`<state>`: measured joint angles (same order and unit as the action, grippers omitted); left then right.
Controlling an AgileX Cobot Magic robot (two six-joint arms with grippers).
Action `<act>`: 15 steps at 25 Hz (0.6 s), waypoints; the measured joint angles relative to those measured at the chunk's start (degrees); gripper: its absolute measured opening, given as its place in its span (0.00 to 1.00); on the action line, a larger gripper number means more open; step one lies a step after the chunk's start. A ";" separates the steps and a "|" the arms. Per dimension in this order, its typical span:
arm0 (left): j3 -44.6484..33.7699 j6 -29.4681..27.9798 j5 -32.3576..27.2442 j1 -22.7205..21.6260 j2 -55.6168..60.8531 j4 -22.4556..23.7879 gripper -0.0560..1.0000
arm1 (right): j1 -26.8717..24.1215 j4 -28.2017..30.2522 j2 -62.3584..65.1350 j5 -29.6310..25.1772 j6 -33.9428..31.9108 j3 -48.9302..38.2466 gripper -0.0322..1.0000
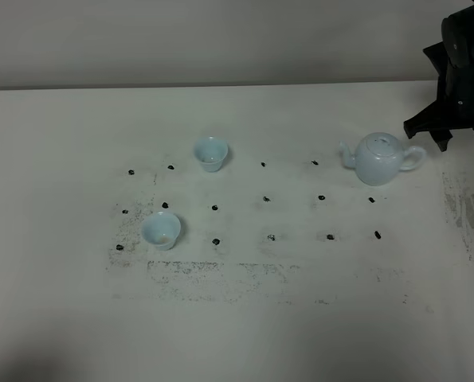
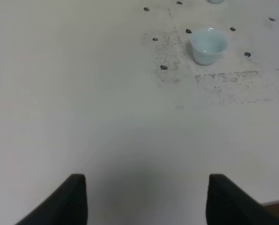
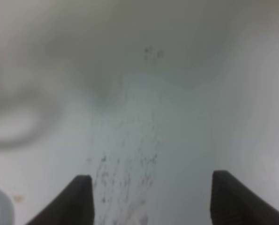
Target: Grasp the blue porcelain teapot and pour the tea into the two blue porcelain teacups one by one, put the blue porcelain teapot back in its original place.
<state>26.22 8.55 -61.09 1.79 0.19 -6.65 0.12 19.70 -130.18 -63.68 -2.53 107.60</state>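
The jaws of the right gripper [image 3: 151, 187] are spread wide, and nothing is held between the two black fingertips [image 3: 80, 201]; only blurred table surface is seen in the gap. The jaws of the left gripper [image 2: 146, 192] are likewise parted wide over bare table, with nothing gripped.

In the high view the right gripper is found at the far right, just beside the loop handle [image 1: 416, 157] of the pale blue-white glossy round-bodied porcelain teapot [image 1: 378, 161]; whether they touch cannot be told. The teapot is stood upright on the white table [image 1: 61, 318], right of the middle, with its lid knob [image 1: 382, 141] uppermost. Its long axis, spout to handle, is laid across the table. The short spout [image 1: 346, 153] is pointed left and the handle right.

Well to the left, two small pale blue handleless porcelain cups are stood upright and apart: the farther teacup [image 1: 211, 153] and the nearer teacup [image 1: 161, 230]. Whether tea is in them cannot be told. Between teapot and cups only small dark marks [image 1: 266, 199] are dotted flat on the table; speckled scuffs [image 1: 213, 270] are spread in front of the nearer teacup.

The left gripper is shown by its wrist view alone, where the nearer teacup [image 2: 208, 44] is seen well beyond the jaws. The right wrist view is too blurred for the teapot to be made out.
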 joint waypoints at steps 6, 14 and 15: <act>0.00 0.00 0.00 0.00 0.00 0.00 0.59 | 0.81 0.40 8.75 14.43 -2.56 -16.06 0.57; 0.00 0.00 0.00 0.00 0.00 0.00 0.59 | 0.89 0.95 11.83 34.41 -2.90 -29.70 0.57; 0.00 0.00 0.00 0.00 0.00 0.00 0.59 | 0.89 0.95 11.69 34.68 -2.90 -30.04 0.57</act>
<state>26.22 8.55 -61.09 1.79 0.19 -6.65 1.01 20.65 -118.48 -29.01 -5.43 77.56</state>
